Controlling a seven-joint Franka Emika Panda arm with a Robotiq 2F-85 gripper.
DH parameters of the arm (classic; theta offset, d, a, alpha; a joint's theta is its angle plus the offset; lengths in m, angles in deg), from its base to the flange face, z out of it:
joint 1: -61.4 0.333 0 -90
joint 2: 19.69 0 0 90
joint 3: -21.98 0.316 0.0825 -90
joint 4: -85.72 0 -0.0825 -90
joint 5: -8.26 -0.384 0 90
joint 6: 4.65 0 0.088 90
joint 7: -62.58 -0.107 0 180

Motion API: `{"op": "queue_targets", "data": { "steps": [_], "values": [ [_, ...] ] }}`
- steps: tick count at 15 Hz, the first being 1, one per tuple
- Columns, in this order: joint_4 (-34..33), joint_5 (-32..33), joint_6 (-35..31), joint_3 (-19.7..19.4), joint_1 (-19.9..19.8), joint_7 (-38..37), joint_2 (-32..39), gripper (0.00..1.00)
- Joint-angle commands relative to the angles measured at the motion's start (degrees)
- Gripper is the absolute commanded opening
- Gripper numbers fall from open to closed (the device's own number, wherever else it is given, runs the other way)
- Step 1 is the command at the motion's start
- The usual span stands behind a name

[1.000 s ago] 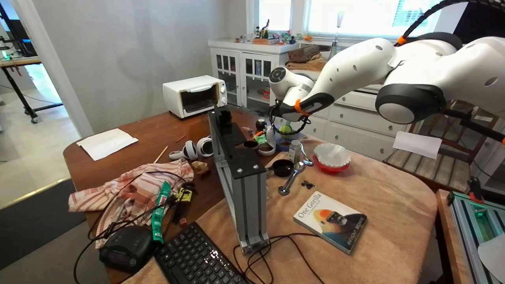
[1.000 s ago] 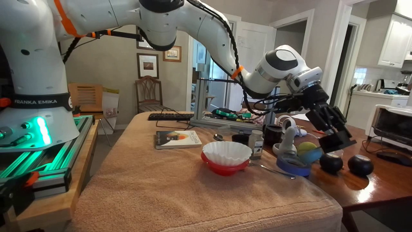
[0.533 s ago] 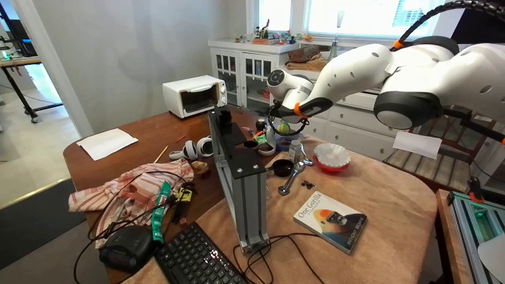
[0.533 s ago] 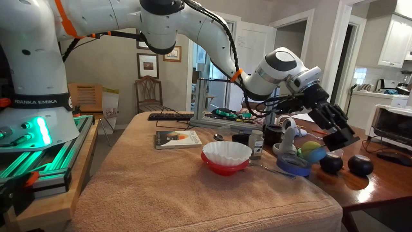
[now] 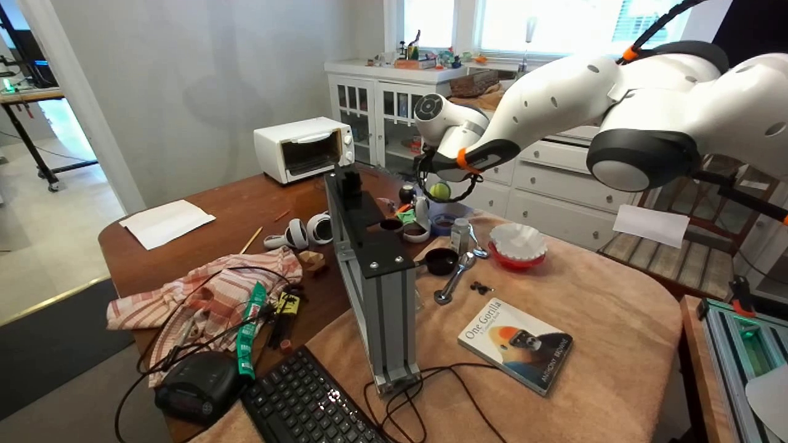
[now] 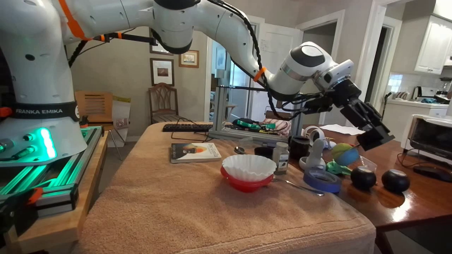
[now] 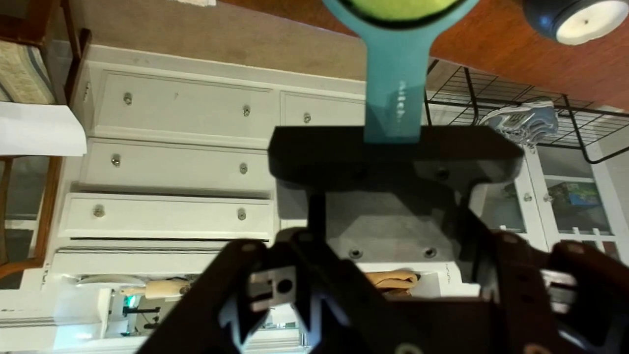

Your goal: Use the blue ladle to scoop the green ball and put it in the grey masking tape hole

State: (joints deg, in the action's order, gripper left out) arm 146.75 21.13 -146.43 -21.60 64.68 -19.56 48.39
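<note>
My gripper [image 6: 376,138] is shut on the blue ladle [image 7: 395,83] by its handle, which projects from between the black fingertips in the wrist view. Lying in the ladle's cup is the green ball [image 6: 340,151], cut off by the top edge of the wrist view. An exterior view has the cup tilted, its opening facing up and away from the gripper. Cup and ball hang in the air above the table, apart from the masking tape roll [image 6: 323,185]. That roll, blue-walled with a greyish top edge, lies on the towel's end. Behind the wrist, the fingers are hidden in an exterior view [image 5: 439,191].
Close around the tape roll stand a white controller [image 6: 314,158], a spice jar [image 6: 281,158], a metal spoon [image 6: 303,187] and two black candle holders [image 6: 363,178]. A white fluted bowl [image 6: 249,165] sits in a red one. A metal frame [image 5: 394,320] rises from the table.
The arm has lifted the ladle with the ball in it and shifted it slightly away from the tape roll. The green cloth beneath now shows more. The grip has stayed the same.
</note>
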Motion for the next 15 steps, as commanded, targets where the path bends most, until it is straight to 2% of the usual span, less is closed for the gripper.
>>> {"op": "queue_targets", "data": {
  "steps": [1, 5, 6, 7, 11, 12, 15],
  "values": [
    [6.1, 1.03, -0.44, 0.15, 2.31, 4.12, -4.58, 0.35],
    [9.12, 0.09, 0.48, 1.76, 2.65, 10.49, -7.45, 0.35],
    [5.24, -0.02, 0.06, 0.48, 1.77, 7.78, -4.31, 0.35],
    [5.52, -0.03, 0.06, 0.58, 1.8, 8.11, -4.54, 0.6],
    [5.49, -0.03, 0.06, 0.57, 1.75, 8.11, -4.47, 0.6],
    [5.49, -0.03, 0.06, 0.57, 1.75, 8.11, -4.47, 0.35],
    [5.85, 1.27, 1.01, -1.87, 3.66, 5.61, -3.07, 0.35]
  ]
}}
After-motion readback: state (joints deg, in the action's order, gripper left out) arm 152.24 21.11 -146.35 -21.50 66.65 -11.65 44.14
